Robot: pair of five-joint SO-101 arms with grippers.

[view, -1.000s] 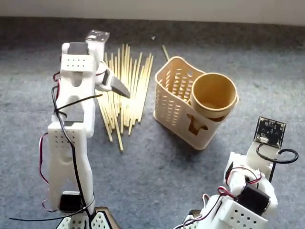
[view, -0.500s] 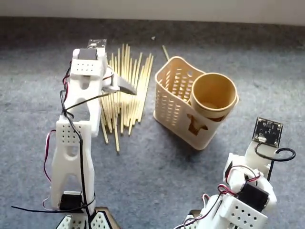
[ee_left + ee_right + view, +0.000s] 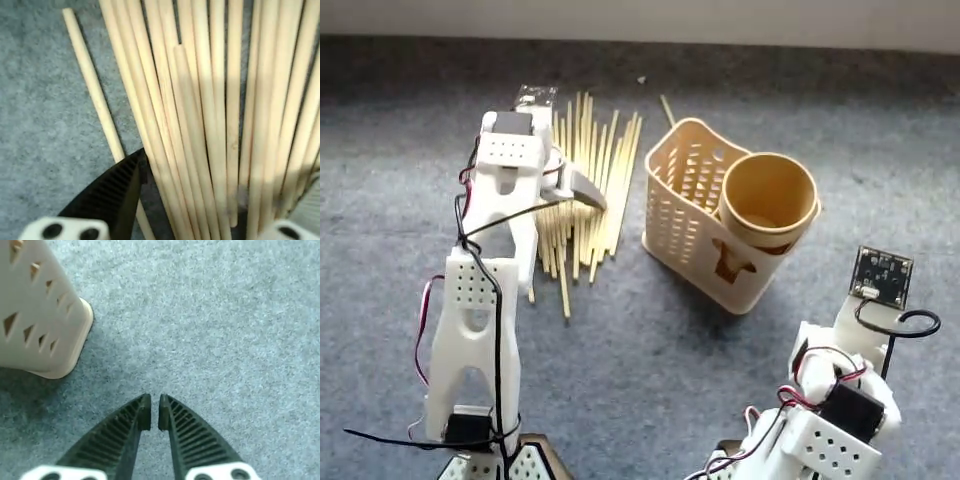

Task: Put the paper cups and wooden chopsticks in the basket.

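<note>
The left pincer [image 3: 575, 185] hangs over the wooden chopsticks [image 3: 605, 170], which lie spread on the surface [image 3: 650, 350]. Many sticks lie between its jaws, and one stick set apart from the rest runs beneath one finger. Beside that pincer, toward the right arm's side, stands the basket [image 3: 685, 215]. A paper cup [image 3: 768, 200] sits in the basket, at the end farther from the pincer. The right pincer [image 3: 154, 412] hangs above bare surface, with a lower corner of the basket near it.
</note>
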